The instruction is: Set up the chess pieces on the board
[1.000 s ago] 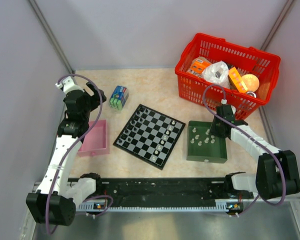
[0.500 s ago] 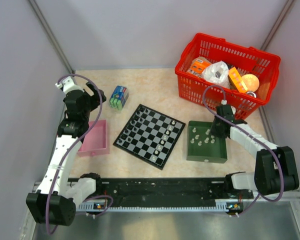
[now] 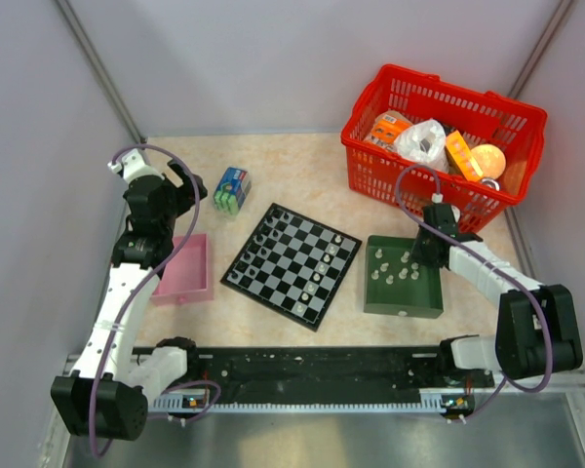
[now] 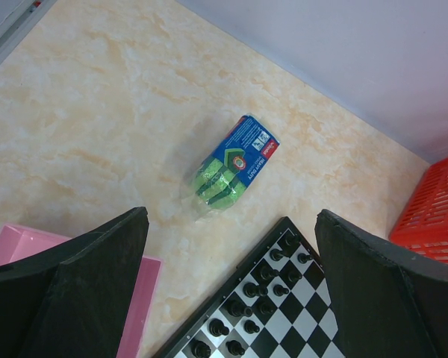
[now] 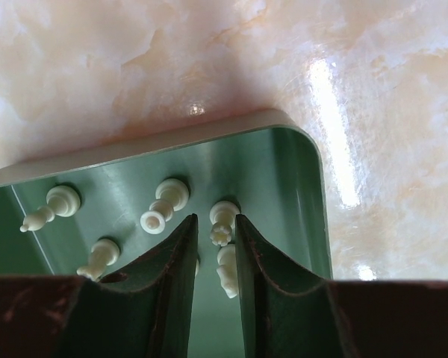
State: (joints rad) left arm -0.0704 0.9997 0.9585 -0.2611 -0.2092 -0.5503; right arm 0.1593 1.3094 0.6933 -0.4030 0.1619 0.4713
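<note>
The board lies mid-table with dark chess pieces along its left side and a few pale ones on its right half. My right gripper is down in the green tray. There its jaws stand narrowly apart around a pale crowned piece, with a gap still showing on the left. A second pale piece lies just in front of it, against the right finger. More pale pieces stand to the left. My left gripper hangs wide open and empty over the table left of the board.
A red basket full of groceries stands at the back right, close behind the green tray's far wall. A pink tray lies left of the board. A blue-green pack lies behind the board.
The right gripper's jaws have drawn slightly closer around the crowned piece and the right arm has settled a little. The left arm has not moved.
</note>
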